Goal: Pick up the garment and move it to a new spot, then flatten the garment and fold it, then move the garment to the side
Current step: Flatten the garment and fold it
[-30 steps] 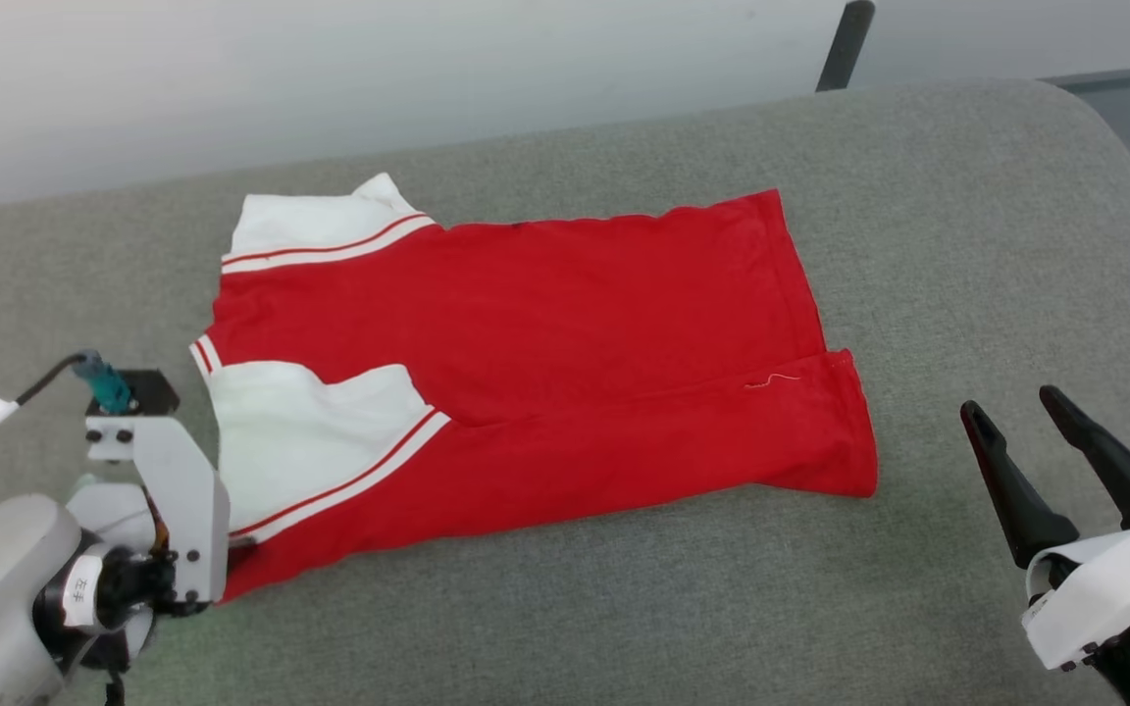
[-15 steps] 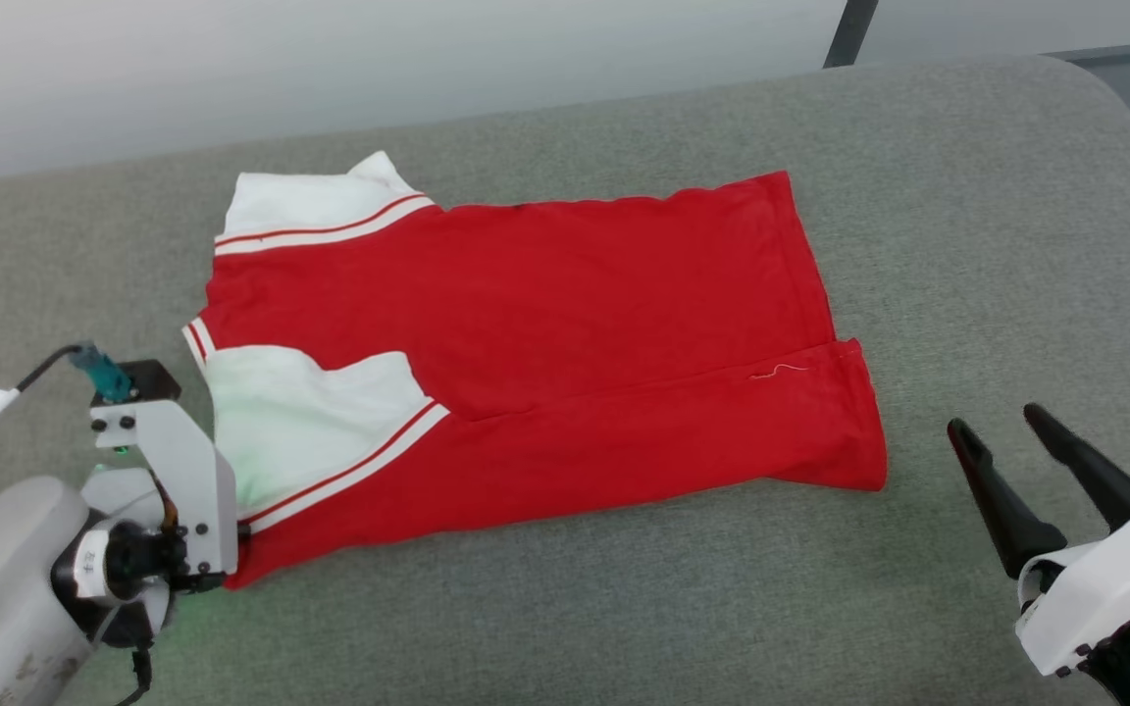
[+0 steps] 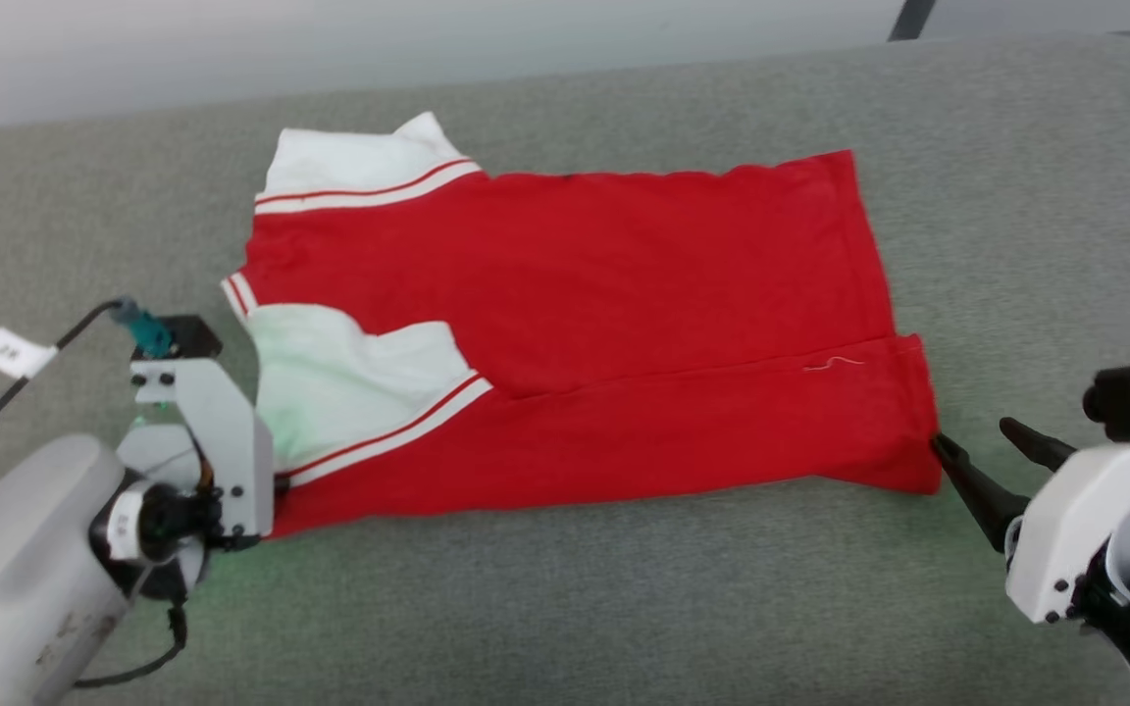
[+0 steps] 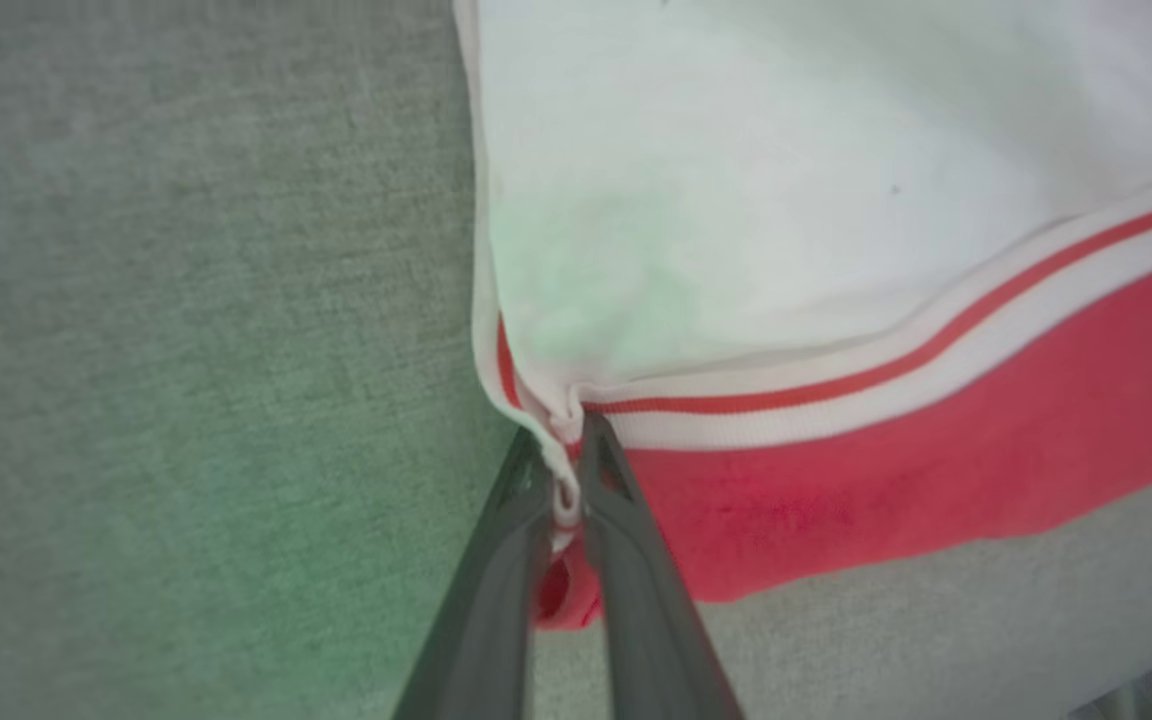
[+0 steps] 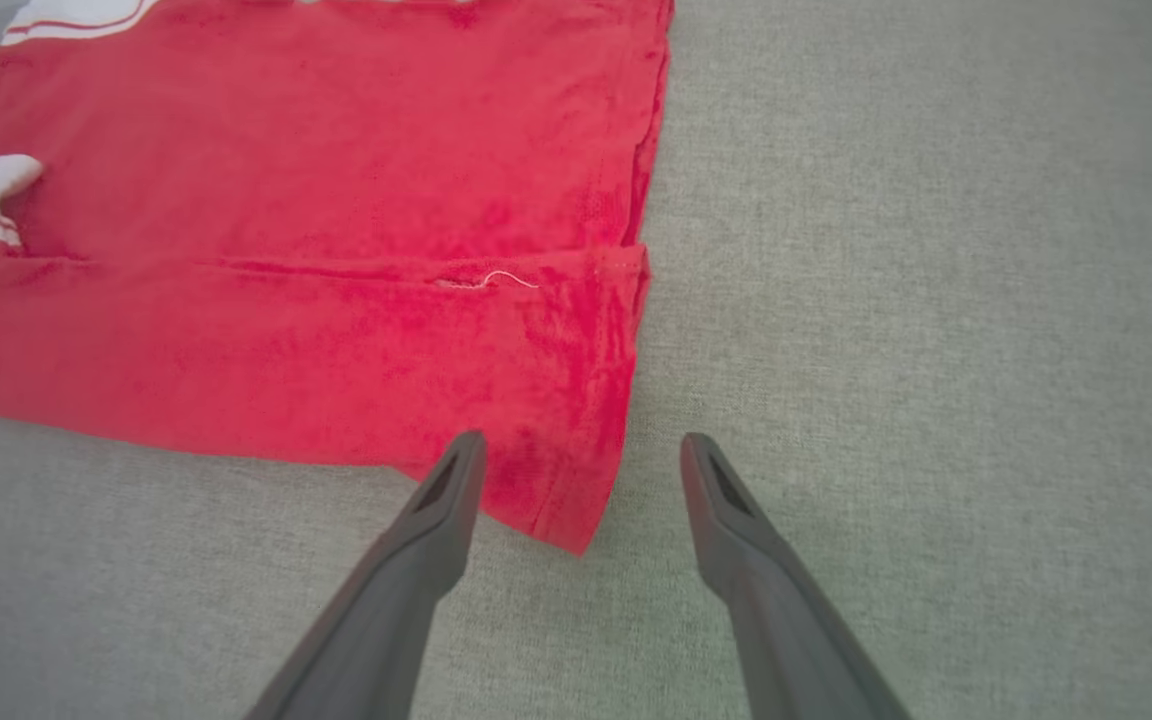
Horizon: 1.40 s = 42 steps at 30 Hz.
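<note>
The garment (image 3: 624,294) is red with white, red-striped sleeves (image 3: 330,382).

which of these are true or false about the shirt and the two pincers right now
1. The left pincer is shut on the garment at its sleeve end. True.
2. The right pincer is clamped on the hem. False: it is open, with the hem corner between its fingers.
3. The garment lies on a wooden table. False: it lies on a grey fabric surface.
4. A white sleeve lies folded onto the red body. True.
</note>
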Motion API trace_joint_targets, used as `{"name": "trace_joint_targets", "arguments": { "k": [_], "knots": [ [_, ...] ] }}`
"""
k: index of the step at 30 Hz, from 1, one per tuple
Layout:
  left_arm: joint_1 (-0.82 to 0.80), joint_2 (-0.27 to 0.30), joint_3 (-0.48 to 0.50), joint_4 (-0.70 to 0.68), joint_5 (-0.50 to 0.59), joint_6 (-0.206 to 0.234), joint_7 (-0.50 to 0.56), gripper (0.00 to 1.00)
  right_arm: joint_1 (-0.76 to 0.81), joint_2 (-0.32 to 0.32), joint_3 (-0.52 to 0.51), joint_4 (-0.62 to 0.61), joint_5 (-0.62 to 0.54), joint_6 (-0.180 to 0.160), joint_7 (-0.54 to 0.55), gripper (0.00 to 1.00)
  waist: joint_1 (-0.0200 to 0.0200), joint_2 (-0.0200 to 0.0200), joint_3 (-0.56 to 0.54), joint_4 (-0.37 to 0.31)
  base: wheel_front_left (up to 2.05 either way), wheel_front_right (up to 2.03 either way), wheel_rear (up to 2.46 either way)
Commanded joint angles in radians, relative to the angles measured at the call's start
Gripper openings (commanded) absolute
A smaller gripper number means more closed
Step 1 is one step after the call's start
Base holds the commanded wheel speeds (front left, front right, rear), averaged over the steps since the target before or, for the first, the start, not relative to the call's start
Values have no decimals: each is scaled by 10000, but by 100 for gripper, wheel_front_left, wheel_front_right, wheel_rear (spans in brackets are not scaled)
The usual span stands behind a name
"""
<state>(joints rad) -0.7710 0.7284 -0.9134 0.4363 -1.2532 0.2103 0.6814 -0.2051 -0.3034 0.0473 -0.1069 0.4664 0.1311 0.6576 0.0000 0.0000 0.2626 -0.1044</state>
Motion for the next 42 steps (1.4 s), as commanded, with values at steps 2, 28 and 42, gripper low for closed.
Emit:
{"name": "trace_joint_targets", "arguments": {
  "k": [2,28,42],
  "knots": [
    [45,-407,-193,191,128,-57,-150,0,-281,-66,93,340,-87,-7,73,100,0,0,252,269,0,0,0],
    [-113,-477,-40,470,56,-288,-322,0,-1801,-838,1207,3795,975,-15,-2,0,0,0,478,800,0,0,0],
    [427,460,67,-1384,-48,608,-41,0,-1050,-1434,939,2781,1325,-13,503,0,0,0,15,991,0,0,0]
  ]
}}
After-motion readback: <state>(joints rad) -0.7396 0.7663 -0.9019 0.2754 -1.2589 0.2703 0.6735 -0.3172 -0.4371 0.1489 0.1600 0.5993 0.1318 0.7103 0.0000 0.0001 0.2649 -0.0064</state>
